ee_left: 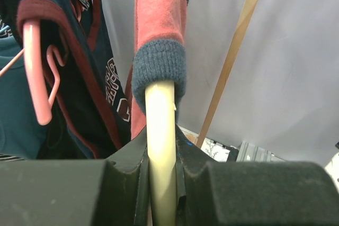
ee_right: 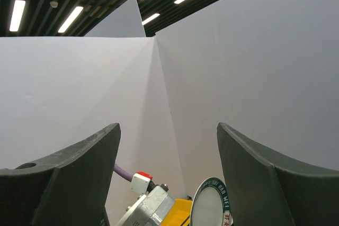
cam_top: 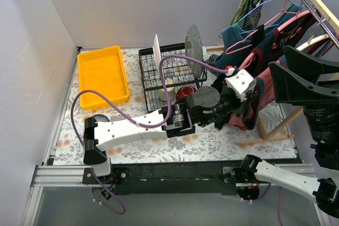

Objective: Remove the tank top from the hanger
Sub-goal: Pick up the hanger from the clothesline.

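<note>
The tank top [ee_left: 159,14] is showing salmon pink with a slate-blue ribbed edge — its hanger [ee_left: 160,130] is showing cream. A navy top [ee_left: 85,78] is wearing maroon trim on a pink hanger [ee_left: 33,72]. The tray [cam_top: 101,75] is glowing yellow; the desk [cam_top: 212,144] is carrying a grey flower print — the cable [cam_top: 180,55] is showing purple.

left arm [cam_top: 135,129] reaching forward-right | left claw [ee_left: 161,169] clamped tight | right claw [ee_right: 167,127] raised, jaws spread wide
</note>
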You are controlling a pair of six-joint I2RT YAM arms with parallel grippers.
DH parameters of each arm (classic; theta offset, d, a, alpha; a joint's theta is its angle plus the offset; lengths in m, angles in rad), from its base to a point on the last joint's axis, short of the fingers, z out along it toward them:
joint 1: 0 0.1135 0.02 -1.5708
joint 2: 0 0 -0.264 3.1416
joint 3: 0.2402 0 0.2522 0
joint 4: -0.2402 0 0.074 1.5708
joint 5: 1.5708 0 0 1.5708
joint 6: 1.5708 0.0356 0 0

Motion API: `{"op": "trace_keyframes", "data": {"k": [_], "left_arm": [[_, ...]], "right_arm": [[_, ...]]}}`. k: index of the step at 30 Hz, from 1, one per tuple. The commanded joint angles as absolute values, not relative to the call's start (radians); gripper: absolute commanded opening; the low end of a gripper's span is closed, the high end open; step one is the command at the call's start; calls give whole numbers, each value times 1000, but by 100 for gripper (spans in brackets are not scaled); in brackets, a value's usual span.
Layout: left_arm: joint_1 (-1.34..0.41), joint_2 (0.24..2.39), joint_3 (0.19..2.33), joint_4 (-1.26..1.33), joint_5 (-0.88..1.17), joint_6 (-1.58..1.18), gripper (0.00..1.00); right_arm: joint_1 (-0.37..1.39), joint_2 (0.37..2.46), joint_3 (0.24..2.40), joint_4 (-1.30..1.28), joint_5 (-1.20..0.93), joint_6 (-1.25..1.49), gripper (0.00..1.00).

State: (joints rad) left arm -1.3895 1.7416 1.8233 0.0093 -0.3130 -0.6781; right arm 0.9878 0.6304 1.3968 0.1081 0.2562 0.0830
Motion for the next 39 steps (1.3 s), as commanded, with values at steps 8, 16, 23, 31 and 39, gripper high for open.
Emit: {"op": "trace_keyframes", "data": {"k": [8, 16, 23, 31, 39], "left_arm": [[-1393, 1543, 1792, 55, -308, -652, 0], [-1394, 1457, 1712, 6, -299, -670, 0], [-1394, 1387, 1641, -41, -301, -680, 0], [-1393, 1321, 1585, -115, -293, -709, 0], [-1394, 1267, 1562, -192, -347, -727, 0]], "right_arm": [[985, 664, 1410, 152, 308, 104, 80], [985, 672, 1419, 98, 334, 101, 80], [985, 653, 1404, 64, 371, 86, 78], [985, 687, 1419, 40, 374, 77, 77], [985, 713, 1431, 18, 324, 67, 76]]}}
